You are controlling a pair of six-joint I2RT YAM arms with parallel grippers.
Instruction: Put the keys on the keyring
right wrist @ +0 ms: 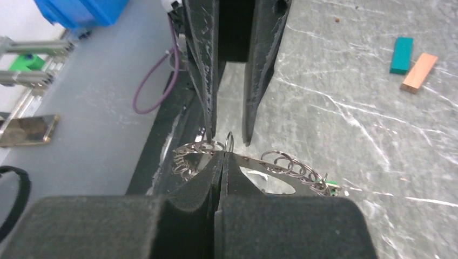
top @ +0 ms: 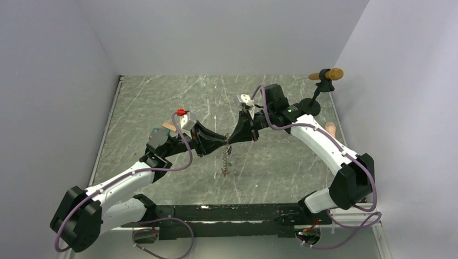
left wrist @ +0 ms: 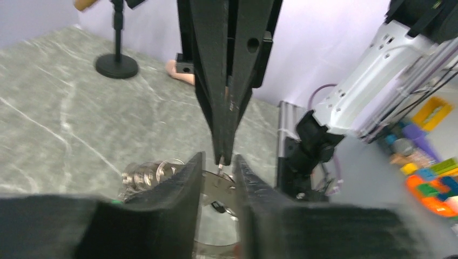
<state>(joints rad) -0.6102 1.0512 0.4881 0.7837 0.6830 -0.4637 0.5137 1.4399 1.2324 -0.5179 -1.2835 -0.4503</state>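
- the right pincer (right wrist: 220, 159) is pinched fully closed on a thin loop of the keyring (top: 226, 161). the ring hangs in the air over the middle of the table (top: 162, 97), between the two arms.
- the left pincer (left wrist: 217, 162) meets it tip to tip with its jaws a little apart. the ring's metal sits in that gap, but nothing looks clamped there.
- so the whole ring seems to hang from one small pinch. if that slips, i'd expect the ring to drop to the table and the line-up to be lost.
- the tips are crowded. a small nudge from either side could knock fingers together or twist the loop out of the grip.
- the dangling small rings could swing and snag on a finger.
- a green key head (right wrist: 331, 190) shows at one end of the ring. i can't tell whether it is threaded on, and i can't make out other keys.
- there is no brand, label or writing i can read anywhere, neither on the arms nor on the teal and tan blocks (right wrist: 402, 54).
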